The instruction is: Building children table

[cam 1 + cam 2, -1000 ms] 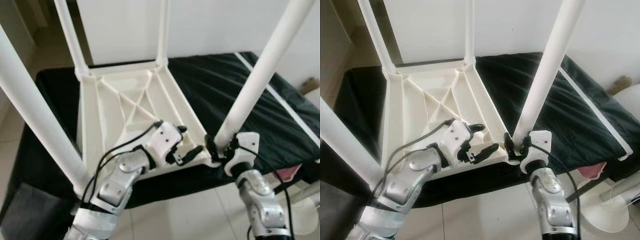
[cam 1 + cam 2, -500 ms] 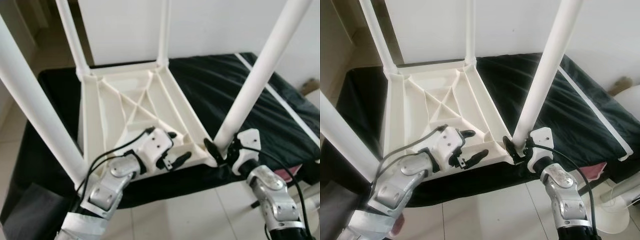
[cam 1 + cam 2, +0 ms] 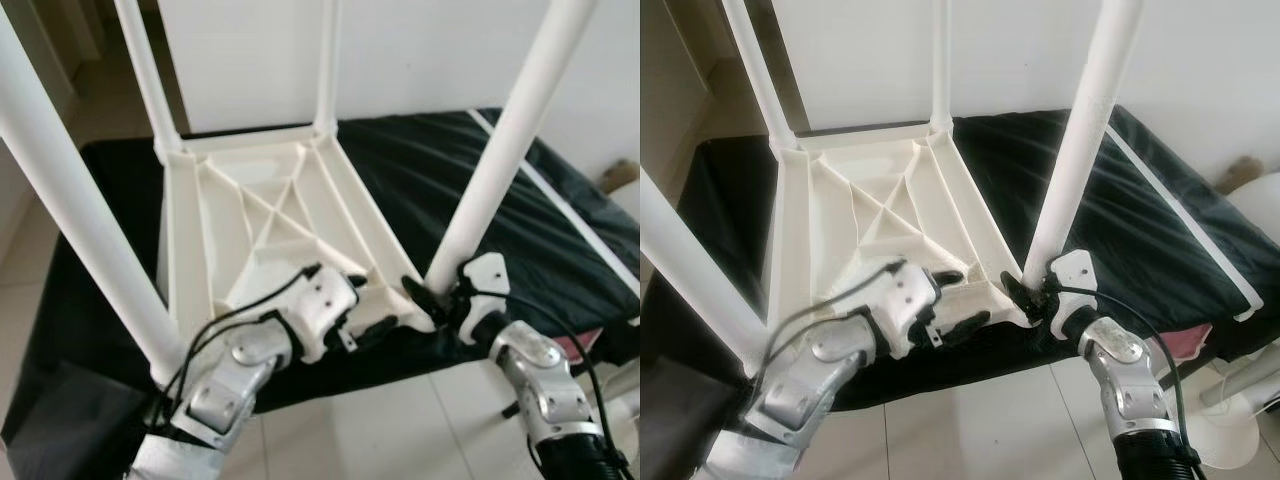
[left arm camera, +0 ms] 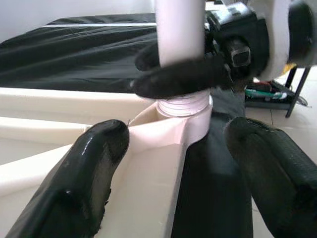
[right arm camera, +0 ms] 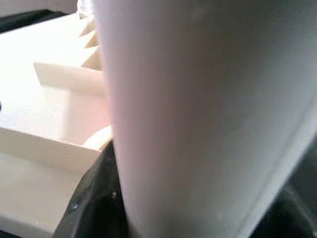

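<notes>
White plastic children's table (image 3: 260, 215) upside down on black-covered table (image 3: 560, 230), ribbed underside up, four white tube legs rising. Right gripper (image 3: 432, 297) clamped round base of near-right white leg (image 3: 495, 170), just above its threaded collar at corner socket. Left gripper (image 3: 372, 318) at table's near edge beside that corner, fingers (image 4: 94, 163) spread wide, one resting on rim, gripping nothing

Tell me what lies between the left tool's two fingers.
In the left wrist view, the tabletop's corner lies between the left tool's spread fingers, beside the black cloth.
</notes>
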